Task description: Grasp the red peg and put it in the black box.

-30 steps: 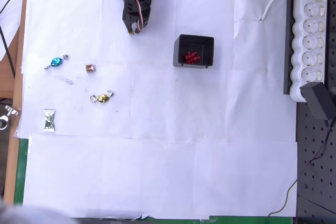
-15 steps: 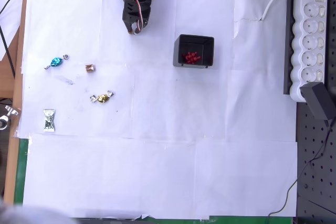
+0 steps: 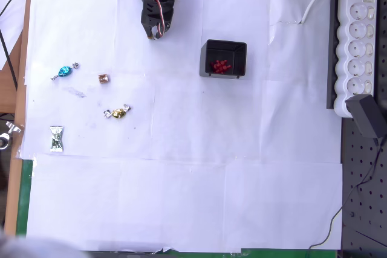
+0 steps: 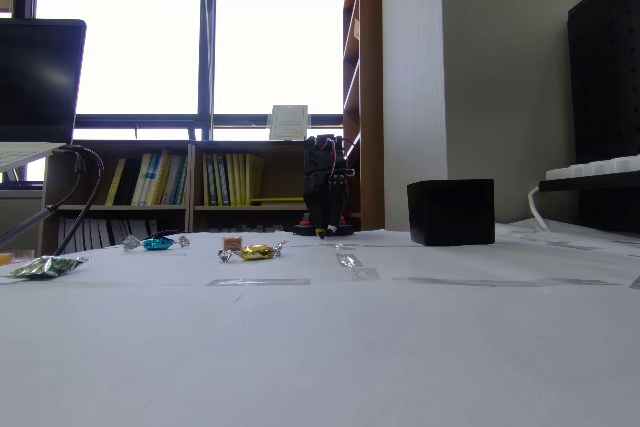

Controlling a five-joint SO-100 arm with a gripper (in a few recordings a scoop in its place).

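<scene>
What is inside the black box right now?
In the overhead view, the black box holds a cluster of small red pegs. The exact count is unclear. In the fixed view, its wall hides the contents.

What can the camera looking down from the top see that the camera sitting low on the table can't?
The overhead view looks into the square black plastic box, where a cluster of small dark-red pegs lies, and shows the white power strip. The fixed view adds bright windows and shelved books, but only the box's outer wall. Both show the box, the gold-wrapped candy, the blue-wrapped candy and the folded black arm.
</scene>
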